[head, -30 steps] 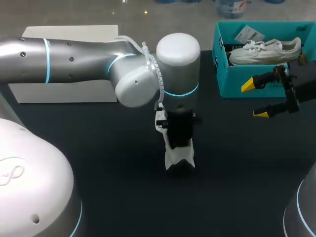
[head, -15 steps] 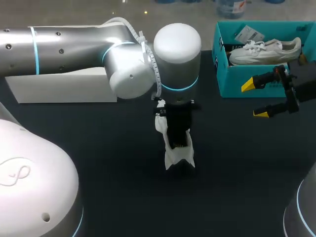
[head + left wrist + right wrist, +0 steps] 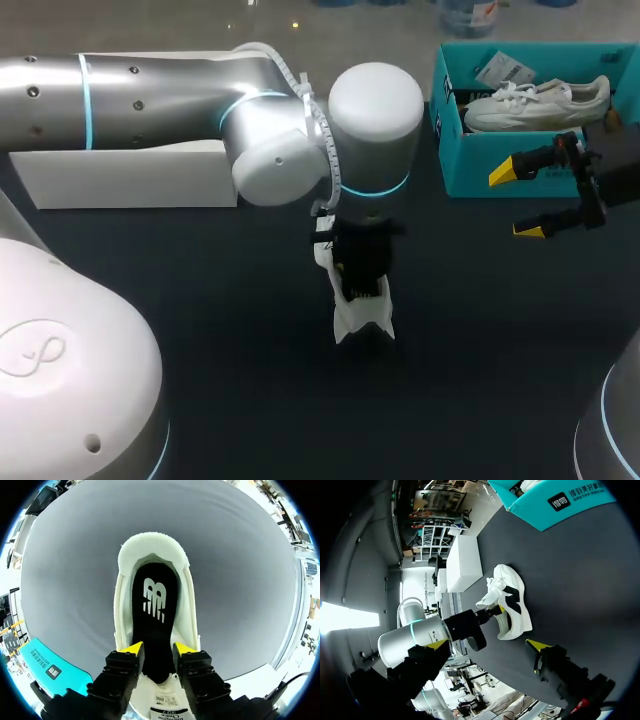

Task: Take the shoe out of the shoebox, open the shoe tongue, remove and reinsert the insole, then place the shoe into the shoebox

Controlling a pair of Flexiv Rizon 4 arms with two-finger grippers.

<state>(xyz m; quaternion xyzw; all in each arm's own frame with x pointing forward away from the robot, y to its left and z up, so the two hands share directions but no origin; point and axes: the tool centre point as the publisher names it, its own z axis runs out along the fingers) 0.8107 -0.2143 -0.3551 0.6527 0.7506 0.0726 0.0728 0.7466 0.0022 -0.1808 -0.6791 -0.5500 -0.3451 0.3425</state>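
The left arm's wrist has swung slightly sideways; the shoe has not shifted. The left gripper [image 3: 158, 652] pinches the black insole [image 3: 152, 610], which runs ahead of its fingers inside the white shoe [image 3: 150, 545]. I'd move it slowly and straight, since nothing anchors the shoe. Far off, the right gripper [image 3: 517, 201] hangs spread before the shoebox [image 3: 470, 165].

Shoe [image 3: 360, 318] mid-table, left arm [image 3: 200, 100] down over it. Right gripper [image 3: 517, 201] spread wide before shoebox [image 3: 480, 165], far-right corner.
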